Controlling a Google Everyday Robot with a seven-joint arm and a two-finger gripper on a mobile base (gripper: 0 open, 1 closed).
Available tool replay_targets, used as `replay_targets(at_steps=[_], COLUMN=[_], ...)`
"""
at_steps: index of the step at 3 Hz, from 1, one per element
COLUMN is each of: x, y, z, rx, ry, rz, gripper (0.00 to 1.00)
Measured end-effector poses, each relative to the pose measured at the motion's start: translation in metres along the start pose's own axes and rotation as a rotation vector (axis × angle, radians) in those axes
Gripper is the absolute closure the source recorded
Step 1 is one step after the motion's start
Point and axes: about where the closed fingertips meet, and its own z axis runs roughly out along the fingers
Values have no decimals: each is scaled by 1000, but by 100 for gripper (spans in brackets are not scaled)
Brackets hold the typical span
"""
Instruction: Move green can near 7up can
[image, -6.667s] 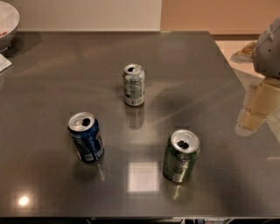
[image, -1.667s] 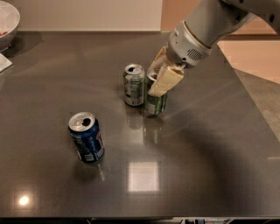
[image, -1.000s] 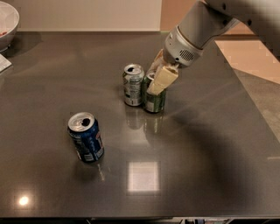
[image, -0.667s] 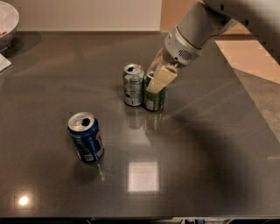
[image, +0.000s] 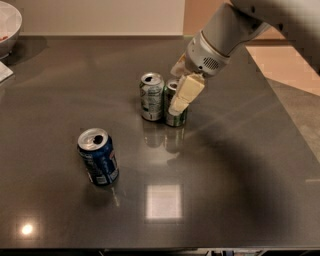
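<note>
The green can (image: 175, 118) stands upright on the dark table (image: 230, 170), right beside the 7up can (image: 151, 97) and touching or nearly touching its right side. My gripper (image: 177, 98) reaches down from the upper right and is open around the green can. One pale finger (image: 183, 94) lies across the can's front and the other shows above and behind it. The 7up can is upright near the table's middle.
A blue can (image: 98, 157) stands upright at the front left. A white bowl (image: 7, 25) sits at the far left corner, with a white object (image: 4, 73) at the left edge below it. The table's right edge runs diagonally at the right.
The green can has moved from the front right of the table to the 7up can's right side, with my open gripper around it. Over the last second, can and gripper have barely moved.
</note>
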Motion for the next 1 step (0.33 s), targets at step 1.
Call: replay_targets(at_steps=[1], x=[0], y=[0], z=[0], rx=[0], ry=[0], rz=[0], gripper=[0])
